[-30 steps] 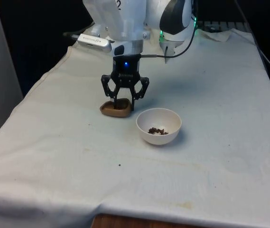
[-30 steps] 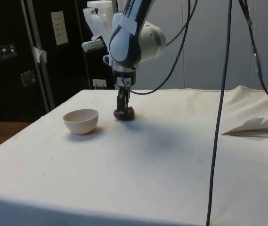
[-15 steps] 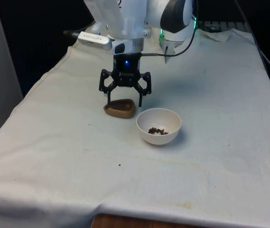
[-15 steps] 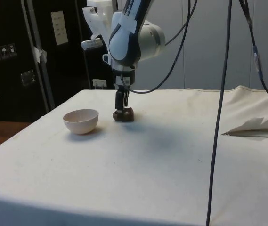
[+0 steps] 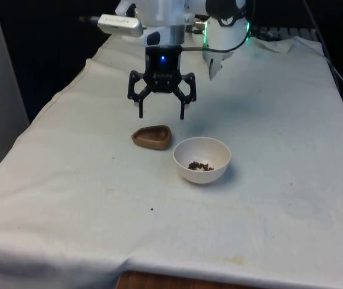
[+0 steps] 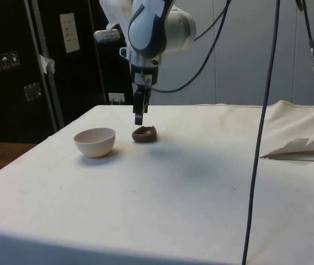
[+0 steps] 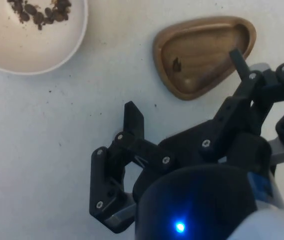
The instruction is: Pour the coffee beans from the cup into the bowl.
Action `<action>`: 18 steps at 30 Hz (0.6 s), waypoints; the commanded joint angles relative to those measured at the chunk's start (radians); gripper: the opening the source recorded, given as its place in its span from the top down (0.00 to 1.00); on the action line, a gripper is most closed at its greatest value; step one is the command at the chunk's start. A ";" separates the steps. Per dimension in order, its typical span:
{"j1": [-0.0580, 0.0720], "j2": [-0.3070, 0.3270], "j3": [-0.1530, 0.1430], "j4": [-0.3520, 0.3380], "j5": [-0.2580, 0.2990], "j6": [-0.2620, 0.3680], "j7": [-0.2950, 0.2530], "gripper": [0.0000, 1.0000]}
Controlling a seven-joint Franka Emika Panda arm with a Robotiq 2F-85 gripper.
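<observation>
- We see the gripper (image 5: 161,114) hanging in the air above the worktop (image 5: 267,120), fingers pointing down and spread wide.
- Nothing sits between the fingers (image 7: 133,121), and they touch nothing; in the wrist view we make out bare white cloth in the gap.
- The cup (image 5: 152,137), a shallow brown wooden dish with a rounded teardrop outline, rests upright on the cloth below the gripper and apart from it.
- In the side view the gripper (image 6: 139,117) hovers clear above the cup (image 6: 144,133), with a plain gap between the fingertips and the rim.
- In the wrist view the cup (image 7: 201,55) looks nearly empty; we note one small dark speck inside, which we cannot identify for sure.
- The white bowl (image 5: 201,159) stands just beside the cup, towards the front view's right and a little nearer the camera; the two do not touch.
- Coffee beans (image 5: 200,165) lie in a small cluster at the bottom of the bowl; the wrist view shows them (image 7: 39,11) too.
- A few tiny dark specks dot the cloth near the bowl.
</observation>
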 commanded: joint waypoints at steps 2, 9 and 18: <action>0.000 -0.008 0.000 -0.003 -0.002 -0.004 0.001 0.00; 0.011 -0.078 -0.015 -0.031 -0.031 -0.040 0.017 0.00; 0.004 -0.137 -0.009 -0.041 -0.032 -0.077 0.012 0.00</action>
